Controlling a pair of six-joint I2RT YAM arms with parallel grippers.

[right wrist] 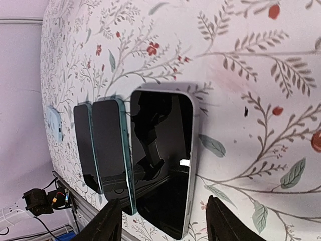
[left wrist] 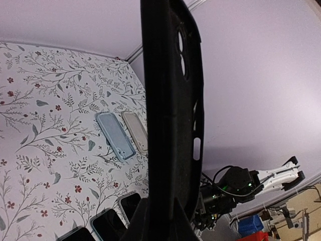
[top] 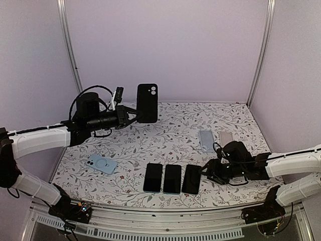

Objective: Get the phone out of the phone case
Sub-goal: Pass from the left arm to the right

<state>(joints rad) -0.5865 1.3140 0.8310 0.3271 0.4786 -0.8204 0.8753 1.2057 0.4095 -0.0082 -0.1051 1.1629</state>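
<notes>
Pinching black case [top: 147, 103], left claw [top: 133, 114]; right claw [right wrist: 165, 223] parted over phone [right wrist: 163, 160].

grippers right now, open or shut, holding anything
Left gripper: shut on the black case, held up in the air.
Right gripper: open, empty, above a phone.

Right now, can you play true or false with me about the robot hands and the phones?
The left gripper holds the black rubbery phone case up in the air. True.
Five dark glassy phones lie in a row on the flowery table. False: three lie there.
The right gripper is open, close to the rightmost phone. True.
The light blue phone case lies on the table's right side. False: it lies on the left.
</notes>
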